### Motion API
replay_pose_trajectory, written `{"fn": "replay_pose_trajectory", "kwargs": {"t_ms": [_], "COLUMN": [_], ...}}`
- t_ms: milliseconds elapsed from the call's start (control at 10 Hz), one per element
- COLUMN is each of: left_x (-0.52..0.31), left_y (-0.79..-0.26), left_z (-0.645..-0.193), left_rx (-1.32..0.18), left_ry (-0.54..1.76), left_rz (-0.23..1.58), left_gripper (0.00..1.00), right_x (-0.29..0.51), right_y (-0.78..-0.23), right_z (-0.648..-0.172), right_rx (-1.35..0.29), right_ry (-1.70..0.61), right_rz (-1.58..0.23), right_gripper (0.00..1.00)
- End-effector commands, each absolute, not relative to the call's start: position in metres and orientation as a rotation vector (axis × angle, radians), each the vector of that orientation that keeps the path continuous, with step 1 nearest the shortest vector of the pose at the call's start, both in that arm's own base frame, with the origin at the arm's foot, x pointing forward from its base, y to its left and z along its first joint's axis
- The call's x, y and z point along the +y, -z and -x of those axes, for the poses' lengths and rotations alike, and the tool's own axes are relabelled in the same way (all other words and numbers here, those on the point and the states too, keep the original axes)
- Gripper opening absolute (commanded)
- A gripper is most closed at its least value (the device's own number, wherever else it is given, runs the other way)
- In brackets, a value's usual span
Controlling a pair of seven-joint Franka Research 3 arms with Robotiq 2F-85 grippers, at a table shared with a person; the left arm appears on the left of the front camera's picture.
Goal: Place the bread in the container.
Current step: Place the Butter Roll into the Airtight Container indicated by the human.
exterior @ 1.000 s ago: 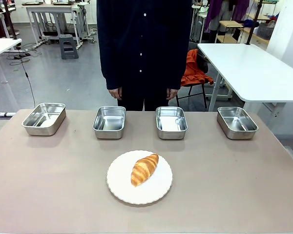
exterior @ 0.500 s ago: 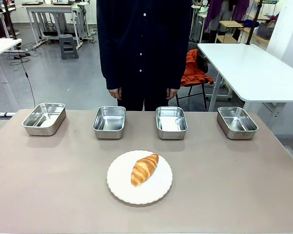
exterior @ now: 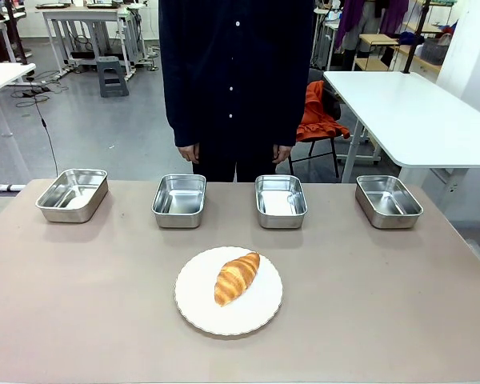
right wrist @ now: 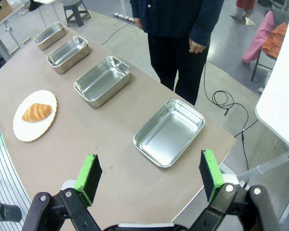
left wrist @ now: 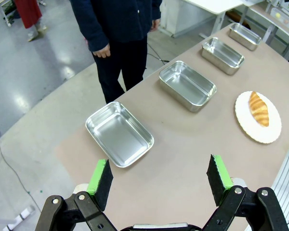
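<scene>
Not begun; golden-brown ridged croissant [exterior: 237, 278] rests on round white plate [exterior: 198, 310]; four shallow steel pans [exterior: 178, 218] wait empty; left gripper [left wrist: 159, 171] and right gripper [right wrist: 149, 169] gape wide, holding nothing.

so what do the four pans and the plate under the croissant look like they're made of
The four pans: likely stainless steel, satin-polished; silvery walls mirror the light. The plate under the croissant: matte white with a scalloped edge; ceramic, plastic or paper, the look leaves it open.

croissant [exterior: 237, 278]: golden-brown, pale ridged stripes, lies diagonally on white plate [exterior: 264, 308], mid tabletop [exterior: 384, 304]. Four identical shallow steel pans [exterior: 178, 218], upright and empty, sit in a row beyond it, well apart.
</scene>
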State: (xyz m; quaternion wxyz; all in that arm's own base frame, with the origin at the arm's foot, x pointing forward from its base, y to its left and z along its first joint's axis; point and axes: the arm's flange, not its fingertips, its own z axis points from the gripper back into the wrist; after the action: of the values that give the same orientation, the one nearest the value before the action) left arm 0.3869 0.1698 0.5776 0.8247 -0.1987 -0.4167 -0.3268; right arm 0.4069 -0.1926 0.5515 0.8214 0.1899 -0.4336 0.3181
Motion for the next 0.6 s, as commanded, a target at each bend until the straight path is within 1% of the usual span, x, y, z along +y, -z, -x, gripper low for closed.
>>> {"fn": "replay_pose_trajectory", "kwargs": {"t_ms": [0,500], "left_x": [0.172,0.172], "left_y": [-0.5789,-0.5789], "left_z": [-0.3856,-0.3856], "left_rx": [-0.889,-0.889], "left_ry": [0.697,0.697], "left_rz": [0.432,0.432], "left_gripper": [1.0,1.0], "right_x": [-0.1924,-0.1924], "right_y": [-0.552,-0.552], "right_z": [-0.4095,-0.4095], "right_rx": [-0.946,-0.946], "right_ry": [-0.681,-0.681], "right_rz": [-0.409,-0.409], "right_gripper": [1.0,1.0]}}
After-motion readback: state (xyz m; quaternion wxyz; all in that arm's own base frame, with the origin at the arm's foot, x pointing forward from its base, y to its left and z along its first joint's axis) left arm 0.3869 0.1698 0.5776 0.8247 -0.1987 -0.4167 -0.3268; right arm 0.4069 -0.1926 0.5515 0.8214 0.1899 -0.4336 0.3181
